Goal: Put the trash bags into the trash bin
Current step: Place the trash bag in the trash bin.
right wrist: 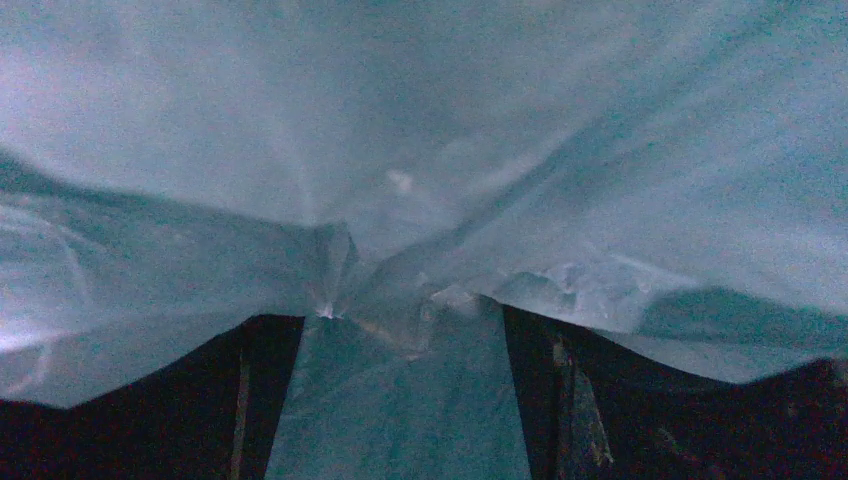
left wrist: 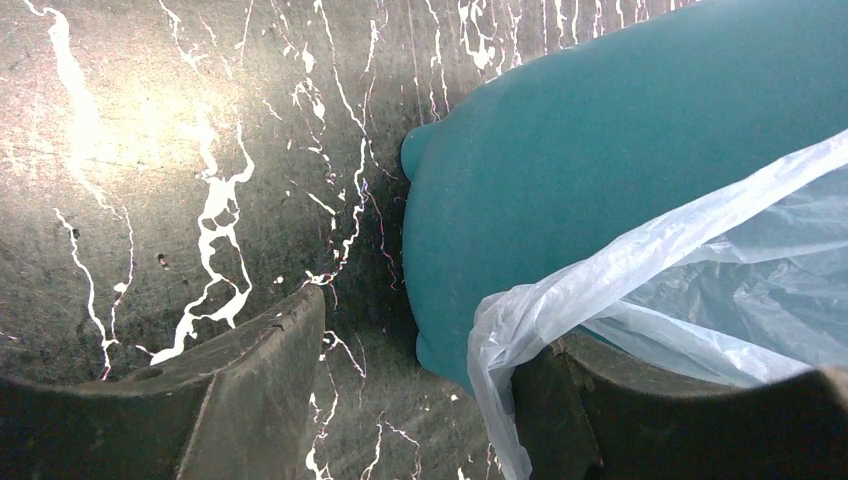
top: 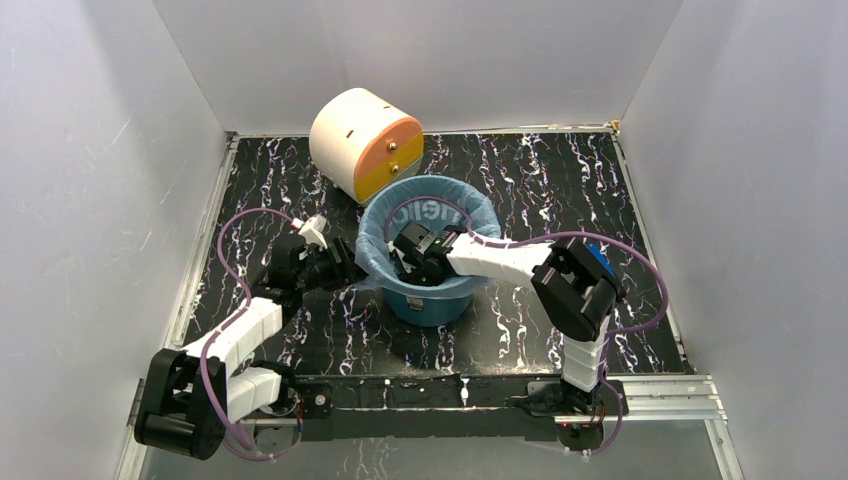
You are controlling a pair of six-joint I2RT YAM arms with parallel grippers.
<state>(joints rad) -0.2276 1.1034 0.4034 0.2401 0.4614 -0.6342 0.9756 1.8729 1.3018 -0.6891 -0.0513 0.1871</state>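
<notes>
on a black marbled table (top: 560, 200) sit one cream and orange drum-shaped box (top: 360, 140) and one teal trash bin (top: 435, 305). one pale blue, crinkly trash bag (top: 375, 245) lines the bin, its rim folded over the edge. left gripper (top: 348, 270) is spread against the bin's outer wall, with the bag hem across one finger. right gripper (top: 408, 248) is spread inside the bag.

place: robot lab test cell | evidence: bare white walls (top: 110, 180), black marbled table (top: 560, 180), metal mounting rail (top: 670, 396)
</notes>
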